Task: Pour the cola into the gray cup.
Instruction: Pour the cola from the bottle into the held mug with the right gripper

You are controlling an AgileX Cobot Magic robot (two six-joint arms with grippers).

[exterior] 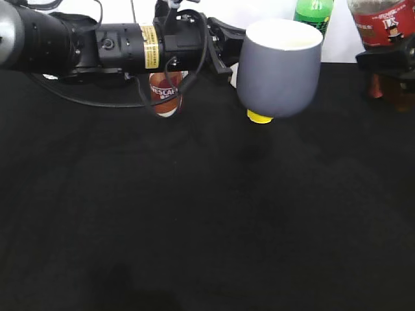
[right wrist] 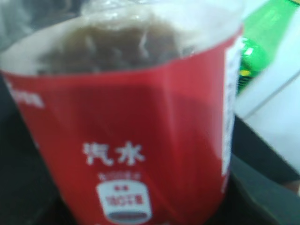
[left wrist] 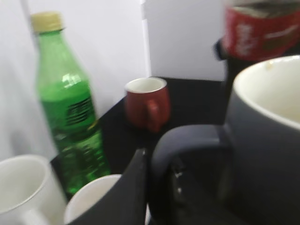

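The gray cup hangs upright in the air above the black table, its white inside showing. My left gripper is shut on its loop handle; the left wrist view shows the handle between the jaws and the cup's body at the right. The cola bottle, with its red label, is at the top right, held off the table by my right gripper. It fills the right wrist view, brown liquid above the label. It also shows in the left wrist view, just beyond the cup.
A green soda bottle stands at the back, and also shows in the left wrist view. A Nescafe bottle stands under the left arm. A yellow cap shows below the cup. A red mug and two white mugs stand nearby.
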